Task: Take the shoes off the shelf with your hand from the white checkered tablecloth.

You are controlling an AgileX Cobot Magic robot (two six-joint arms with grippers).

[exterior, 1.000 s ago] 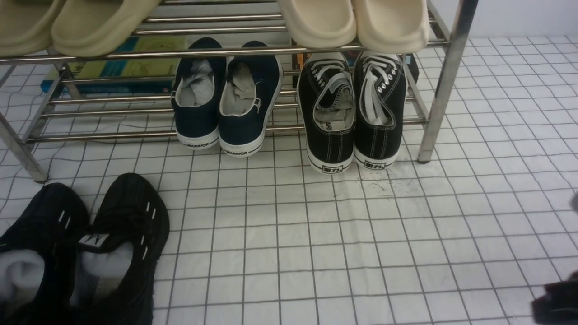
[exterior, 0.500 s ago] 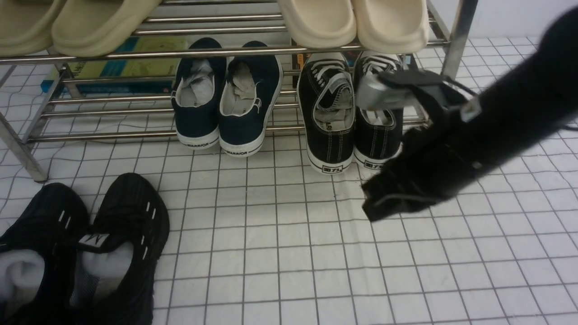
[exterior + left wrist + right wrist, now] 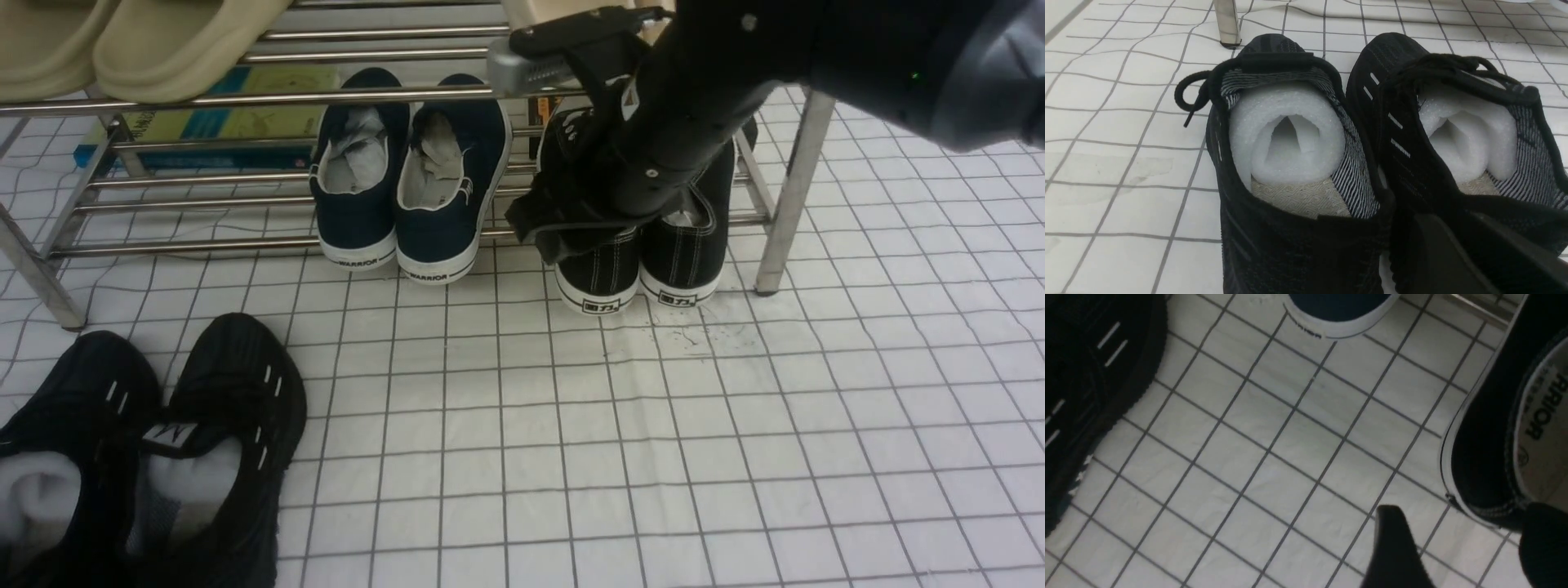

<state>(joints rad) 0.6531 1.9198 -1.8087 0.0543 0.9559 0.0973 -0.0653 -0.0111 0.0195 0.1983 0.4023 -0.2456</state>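
- Front view: the shoes (image 3: pixel 682 253), the black canvas pair with white soles, sit at the right end of the shelf's (image 3: pixel 790 192) bottom tier. Their heels poke out past the front bar, down onto the white checkered tablecloth (image 3: pixel 571 425).
- The right hand (image 3: pixel 563 233) reaches in from the right, in front of the upper tier, and hangs low over the heel opening of the pair's left shoe. The arm hides most of both shoes' tops.
- Right wrist view: the fingers (image 3: pixel 1396 547) stand wide apart. One is over bare cloth and the other sits at the heel rim of the canvas shoe, so nothing is held between them.
- Left wrist view: a dark part of the left hand (image 3: pixel 1453 261) shows just behind the black knit sneakers (image 3: pixel 163 441), which stand on the cloth's near left corner. Its fingers are only slightly open.
- The navy slip-ons (image 3: pixel 408 180) sit on the same tier, just left of the canvas pair. Beige slippers (image 3: pixel 163 41) lie on the tier above.
- Progress, as I judge it: the approach is nearly done, but no grasp has been made and neither canvas shoe has left the shelf.
- Left to do: settle the fingers over a heel wall, close them, draw the shoe out from under the upper bar and set it on open cloth. The second shoe probably needs the same.
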